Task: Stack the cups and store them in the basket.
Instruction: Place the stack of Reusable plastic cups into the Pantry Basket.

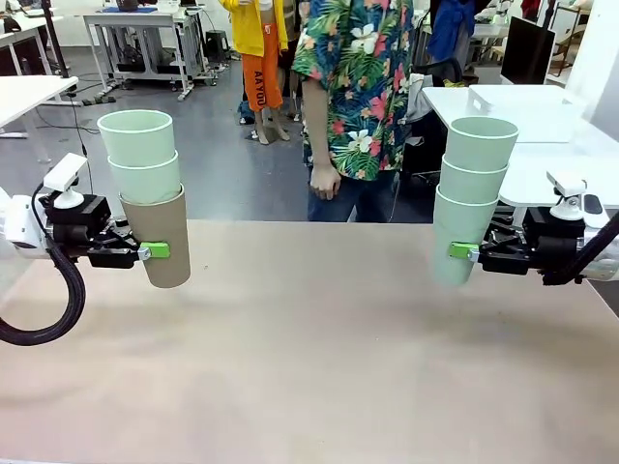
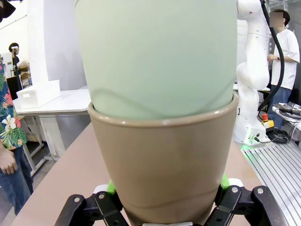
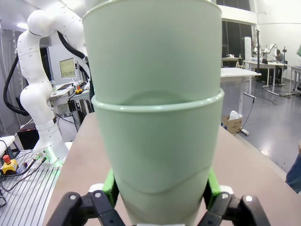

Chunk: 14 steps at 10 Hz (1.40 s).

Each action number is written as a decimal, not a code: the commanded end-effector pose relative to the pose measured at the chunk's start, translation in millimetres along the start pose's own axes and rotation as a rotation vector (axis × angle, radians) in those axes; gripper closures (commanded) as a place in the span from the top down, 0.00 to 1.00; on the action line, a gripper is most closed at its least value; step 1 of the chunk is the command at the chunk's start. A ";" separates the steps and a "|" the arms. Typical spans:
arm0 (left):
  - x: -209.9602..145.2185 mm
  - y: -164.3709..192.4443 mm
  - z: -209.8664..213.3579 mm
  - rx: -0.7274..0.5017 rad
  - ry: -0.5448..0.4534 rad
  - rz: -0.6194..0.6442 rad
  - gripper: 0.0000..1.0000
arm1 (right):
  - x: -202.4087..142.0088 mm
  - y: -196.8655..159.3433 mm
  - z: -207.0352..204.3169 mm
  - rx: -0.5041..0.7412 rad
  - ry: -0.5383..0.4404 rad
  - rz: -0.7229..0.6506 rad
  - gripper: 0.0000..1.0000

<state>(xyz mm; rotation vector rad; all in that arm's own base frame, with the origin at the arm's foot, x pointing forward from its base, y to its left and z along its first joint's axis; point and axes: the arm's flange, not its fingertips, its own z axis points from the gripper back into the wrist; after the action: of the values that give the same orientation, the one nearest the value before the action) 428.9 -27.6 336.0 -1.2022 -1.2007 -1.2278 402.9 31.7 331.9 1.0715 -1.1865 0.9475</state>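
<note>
My left gripper (image 1: 155, 251) is shut on a tan-brown cup (image 1: 159, 237) held above the table's left side, with two pale mint cups (image 1: 143, 155) stacked in it. In the left wrist view the brown cup (image 2: 164, 165) sits between the green pads (image 2: 111, 187) with a mint cup (image 2: 157, 56) nested above. My right gripper (image 1: 462, 251) is shut on the lowest of three stacked mint cups (image 1: 466, 193) over the right side. The right wrist view shows that stack (image 3: 157, 141) clamped between the pads (image 3: 109, 186). The basket is on the white table at the back right.
A person in a floral shirt (image 1: 358, 87) stands at the far edge, one hand (image 1: 323, 180) hanging by the side. The beige tabletop (image 1: 319, 358) lies bare between the arms. White tables (image 1: 542, 126) stand behind on the right.
</note>
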 end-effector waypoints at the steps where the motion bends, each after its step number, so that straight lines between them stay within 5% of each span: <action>1: 5.9 -1.2 -0.4 -0.004 -0.005 -0.001 0.85 | 3.7 -0.2 -0.9 -0.006 -0.006 0.006 0.86; 14: 5.9 -1.2 -0.4 -0.004 -0.005 -0.001 0.85 | 3.7 -0.2 -0.9 -0.006 -0.006 0.006 0.86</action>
<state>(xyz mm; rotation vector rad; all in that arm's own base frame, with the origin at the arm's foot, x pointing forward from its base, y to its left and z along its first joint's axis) 428.9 -27.6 336.0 -1.2022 -1.2007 -1.2279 402.9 31.7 331.9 1.0715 -1.1865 0.9475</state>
